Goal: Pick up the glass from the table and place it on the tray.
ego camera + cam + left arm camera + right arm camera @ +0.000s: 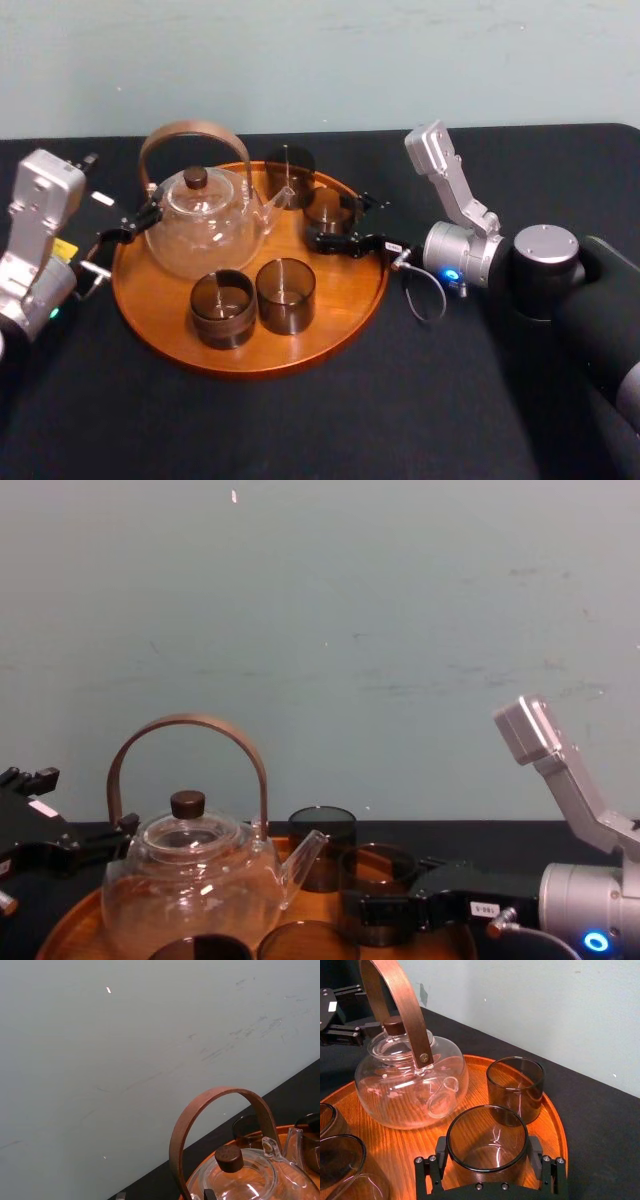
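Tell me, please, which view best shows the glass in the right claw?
The right wrist view: the glass is close, rim whole, the right claw open around its sides over the tray. The head view shows it small, at the tray's far right. The chest view shows it side-on, partly behind the claw. Left wrist view: unclear.

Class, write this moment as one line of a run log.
right end effector: open around glass | glass: over right part of tray, contact unclear | left end effector: beside teapot, at left rim | step: unclear
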Robot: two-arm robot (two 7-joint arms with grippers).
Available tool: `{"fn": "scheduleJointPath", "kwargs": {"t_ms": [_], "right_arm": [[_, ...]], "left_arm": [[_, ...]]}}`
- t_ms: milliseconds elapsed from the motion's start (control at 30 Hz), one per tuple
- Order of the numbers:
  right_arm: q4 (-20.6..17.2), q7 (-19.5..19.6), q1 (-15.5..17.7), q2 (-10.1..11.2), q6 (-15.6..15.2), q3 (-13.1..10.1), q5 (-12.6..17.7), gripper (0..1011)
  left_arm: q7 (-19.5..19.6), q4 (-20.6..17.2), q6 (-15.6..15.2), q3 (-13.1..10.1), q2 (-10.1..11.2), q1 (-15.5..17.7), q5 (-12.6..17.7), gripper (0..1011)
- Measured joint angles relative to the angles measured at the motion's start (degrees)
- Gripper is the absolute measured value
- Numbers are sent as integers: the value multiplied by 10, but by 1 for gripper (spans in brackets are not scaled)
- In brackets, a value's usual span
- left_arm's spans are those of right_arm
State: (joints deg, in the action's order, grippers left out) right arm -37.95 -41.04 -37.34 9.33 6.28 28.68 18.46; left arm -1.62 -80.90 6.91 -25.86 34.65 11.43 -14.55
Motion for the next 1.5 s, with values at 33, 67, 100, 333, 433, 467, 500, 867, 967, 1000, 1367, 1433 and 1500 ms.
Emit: {"fn": "scheduleJointPath", "kwargs": {"t_ms": [33, 67, 100, 333, 433, 467, 500, 867, 967, 1000, 1367, 1433, 1500], "right_arm": [[0, 0, 0, 0, 0, 0, 0, 1002], [0, 0, 0, 0, 0, 0, 0, 1002], [0, 0, 0, 0, 0, 0, 0, 1002], [-16, -5, 7, 7, -14, -2, 3, 1002], [-43, -2, 17, 17, -34, -2, 5, 1002], [-60, 1, 24, 23, -44, -2, 5, 1002], [-69, 3, 28, 26, -50, -1, 6, 1002], [-149, 19, 62, 66, -97, 9, 11, 1002], [-153, 21, 65, 71, -100, 11, 13, 1002], [-154, 22, 66, 73, -101, 11, 13, 1002], [-202, 37, 100, 112, -108, -5, 34, 1002], [-218, 42, 109, 123, -109, -12, 40, 1002], [-228, 47, 116, 130, -109, -18, 45, 1002]], "left_arm": [[0, 0, 0, 0, 0, 0, 0, 1010], [0, 0, 0, 0, 0, 0, 0, 1009], [0, 0, 0, 0, 0, 0, 0, 1010], [0, 0, 0, 0, 0, 0, 0, 1010], [0, 0, 0, 0, 0, 0, 0, 1010], [0, 0, 0, 0, 0, 0, 0, 1010], [0, 0, 0, 0, 0, 0, 0, 1009], [0, 0, 0, 0, 0, 0, 0, 1009], [0, 0, 0, 0, 0, 0, 0, 1010], [0, 0, 0, 0, 0, 0, 0, 1009], [0, 0, 0, 0, 0, 0, 0, 1009], [0, 0, 0, 0, 0, 0, 0, 1009], [0, 0, 0, 0, 0, 0, 0, 1009]]}}
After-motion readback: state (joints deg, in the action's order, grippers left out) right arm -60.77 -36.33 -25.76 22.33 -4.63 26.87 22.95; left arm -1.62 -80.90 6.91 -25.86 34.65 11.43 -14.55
